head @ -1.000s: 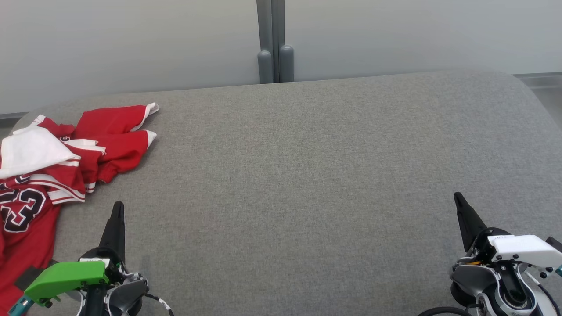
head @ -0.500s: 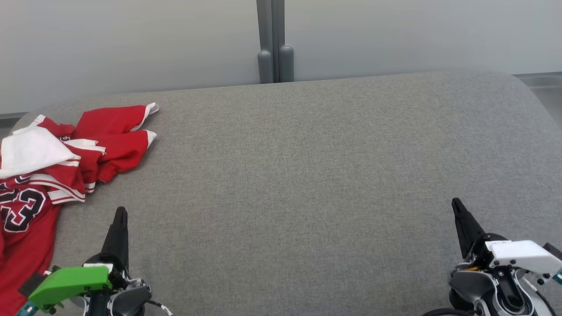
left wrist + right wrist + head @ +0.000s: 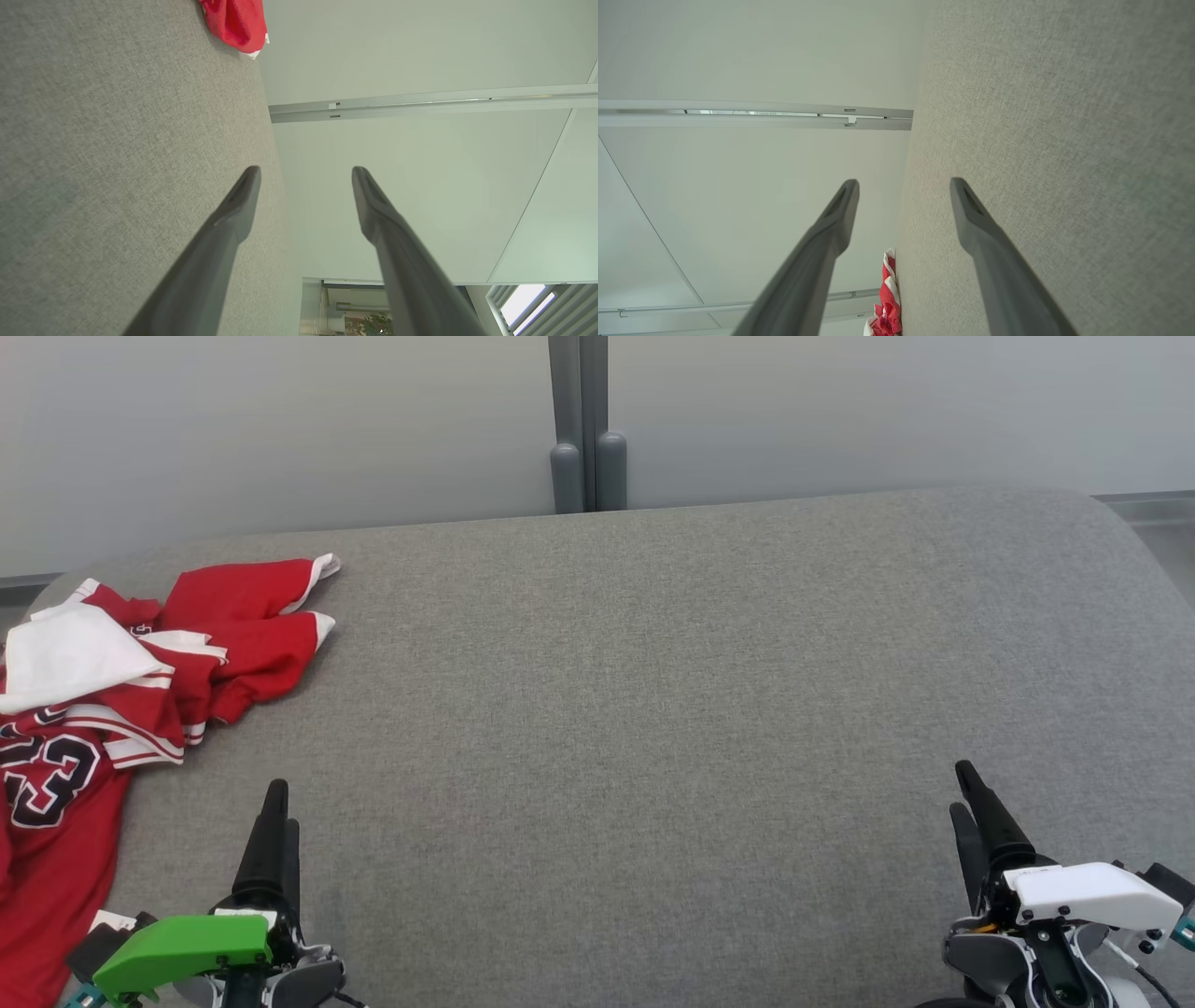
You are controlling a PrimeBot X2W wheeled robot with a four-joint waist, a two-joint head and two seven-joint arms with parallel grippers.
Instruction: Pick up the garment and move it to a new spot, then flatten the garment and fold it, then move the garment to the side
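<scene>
The garment is a red jersey with white trim and dark numerals, lying crumpled at the left end of the grey table. A corner of the garment shows at the top of the left wrist view, and the garment is far off in the right wrist view. My left gripper hovers at the lower left, just right of the jersey and apart from it. Its fingers stand open with nothing between them. My right gripper is at the lower right, its fingers open and empty.
The padded grey table is rounded at its far corners. Behind it stands a pale wall with a grey vertical post at its middle. A wide stretch of bare fabric lies between the two grippers.
Both grippers were shut a second ago and now stand open. Both have shifted slightly lower in the head view; the left one also moved a little right. The garment has not moved.
</scene>
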